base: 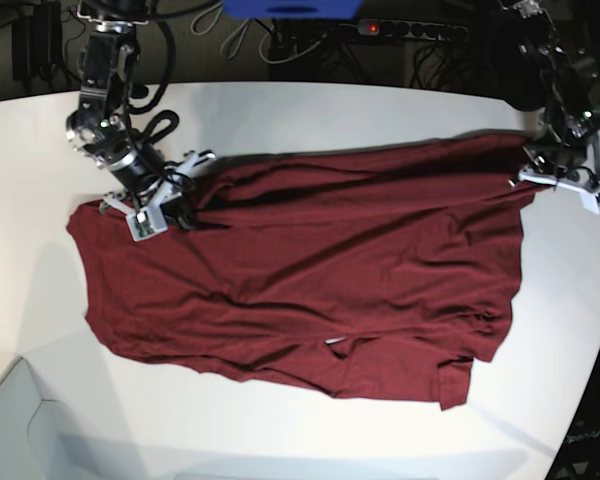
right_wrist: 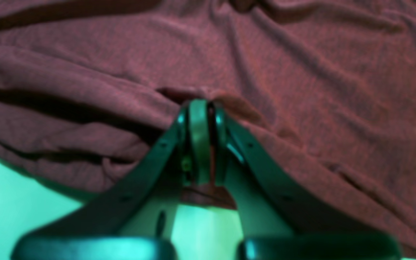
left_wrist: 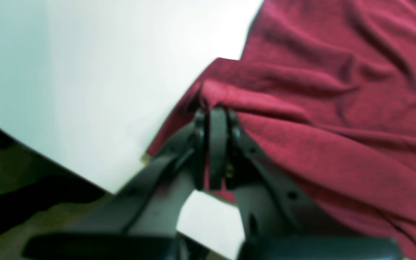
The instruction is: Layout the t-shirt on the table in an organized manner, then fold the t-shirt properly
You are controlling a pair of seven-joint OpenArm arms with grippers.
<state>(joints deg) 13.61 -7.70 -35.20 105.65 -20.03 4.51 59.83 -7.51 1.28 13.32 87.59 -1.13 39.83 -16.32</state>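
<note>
Left gripper (left_wrist: pixel 213 112) pinches t-shirt (left_wrist: pixel 338 108) edge.

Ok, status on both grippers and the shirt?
Left gripper shut on shirt. Right gripper shut on shirt. Shirt spread on table, wrinkled. Nothing blocking.

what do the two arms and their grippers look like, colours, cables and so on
Both arms are black and metallic, jointed, with loose black cables along them. The left gripper and right gripper have dark, curved fingers that taper to narrow tips, and white mounts at the wrists. No markings are legible.
</note>
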